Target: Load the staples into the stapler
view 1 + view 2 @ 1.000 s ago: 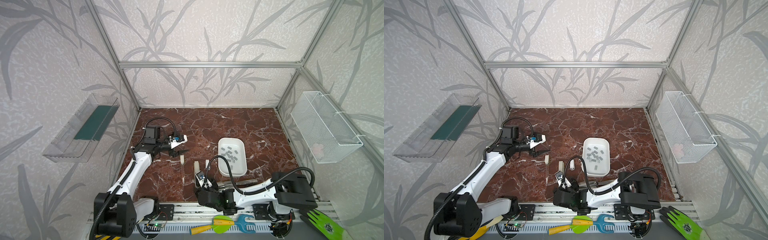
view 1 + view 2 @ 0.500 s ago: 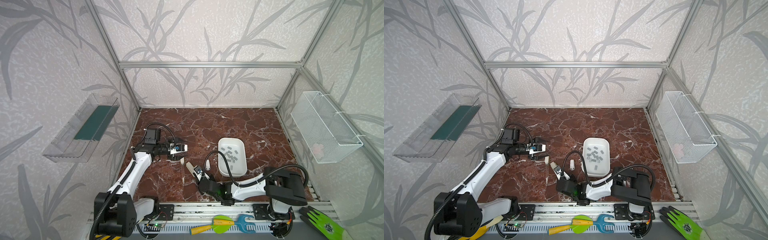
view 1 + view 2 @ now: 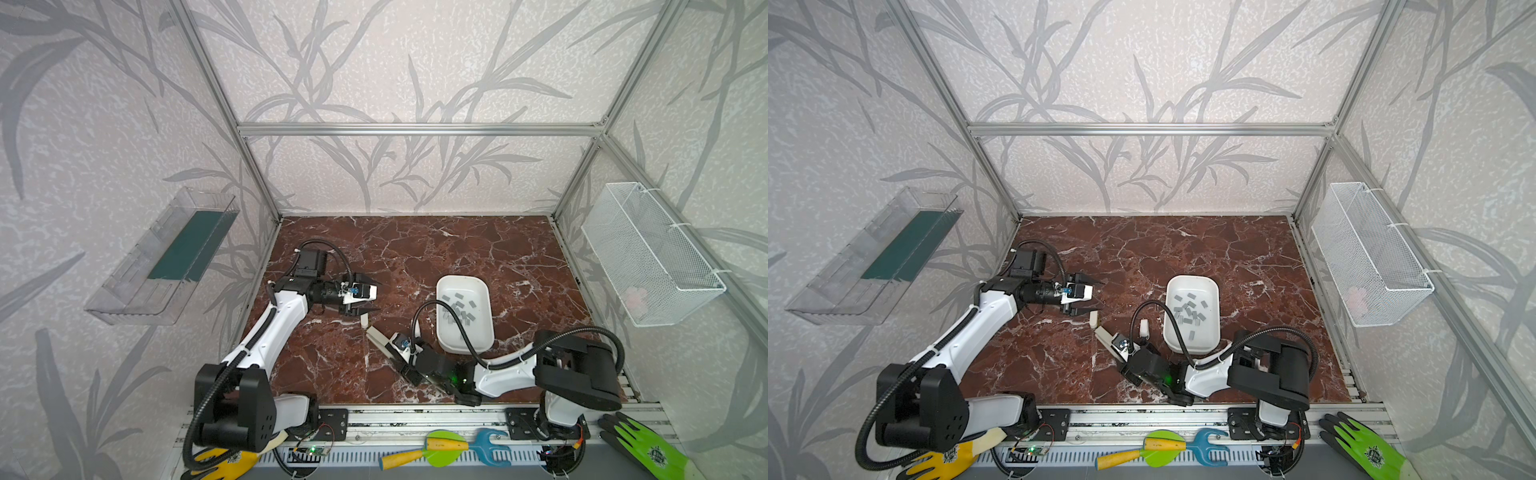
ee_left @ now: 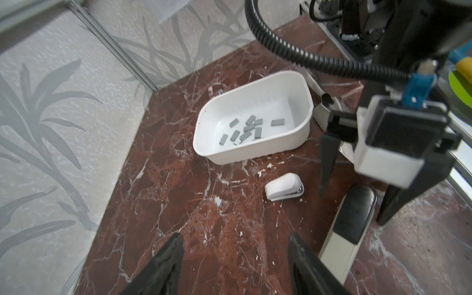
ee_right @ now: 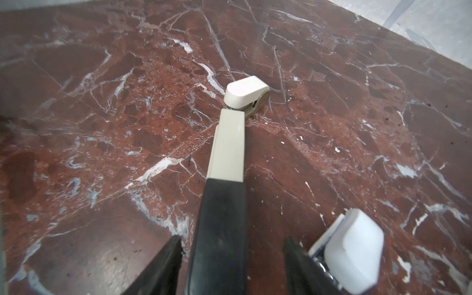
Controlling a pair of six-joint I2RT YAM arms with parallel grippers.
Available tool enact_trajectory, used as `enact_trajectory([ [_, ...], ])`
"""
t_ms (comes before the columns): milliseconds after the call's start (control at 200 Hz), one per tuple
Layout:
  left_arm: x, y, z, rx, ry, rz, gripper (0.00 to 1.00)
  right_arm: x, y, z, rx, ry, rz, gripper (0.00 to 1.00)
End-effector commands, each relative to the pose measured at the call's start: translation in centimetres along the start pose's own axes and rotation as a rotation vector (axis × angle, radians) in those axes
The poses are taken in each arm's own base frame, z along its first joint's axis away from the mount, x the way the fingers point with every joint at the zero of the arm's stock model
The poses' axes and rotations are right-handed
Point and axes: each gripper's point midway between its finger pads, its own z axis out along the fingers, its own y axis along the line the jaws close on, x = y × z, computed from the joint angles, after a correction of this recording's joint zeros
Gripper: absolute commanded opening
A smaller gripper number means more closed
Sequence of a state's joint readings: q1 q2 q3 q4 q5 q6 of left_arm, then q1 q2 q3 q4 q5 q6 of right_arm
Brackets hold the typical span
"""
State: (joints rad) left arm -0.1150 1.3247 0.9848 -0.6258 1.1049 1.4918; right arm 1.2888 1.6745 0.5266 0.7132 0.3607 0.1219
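Both top views: high at front, looking down toward back wall (image 3: pixel 415 174), far; whole tabletop (image 3: pixel 457 249) shown, nearly same framing. Left wrist view: near tabletop, facing white tray (image 4: pixel 229 154). Right wrist view: very low, close, sighting along long stapler (image 5: pixel 227 143). Wrist views share long stapler.

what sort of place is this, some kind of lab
Most likely a robotics test cell, not a home or office: an aluminium bar frame walled with grey leaf-patterned panels, two white and black robot arms mounted on a front rail, and a red-brown marble-look tabletop as work surface.
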Motion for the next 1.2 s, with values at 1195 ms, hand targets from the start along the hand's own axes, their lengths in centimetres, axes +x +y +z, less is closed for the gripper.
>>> enact_trajectory([
  [1195, 1.6, -13.1, 7.5, 0.449, 0.252, 0.146, 0.75, -6.0, -4.8, -14.0, -0.031, -0.275, 0.138, 0.88],
])
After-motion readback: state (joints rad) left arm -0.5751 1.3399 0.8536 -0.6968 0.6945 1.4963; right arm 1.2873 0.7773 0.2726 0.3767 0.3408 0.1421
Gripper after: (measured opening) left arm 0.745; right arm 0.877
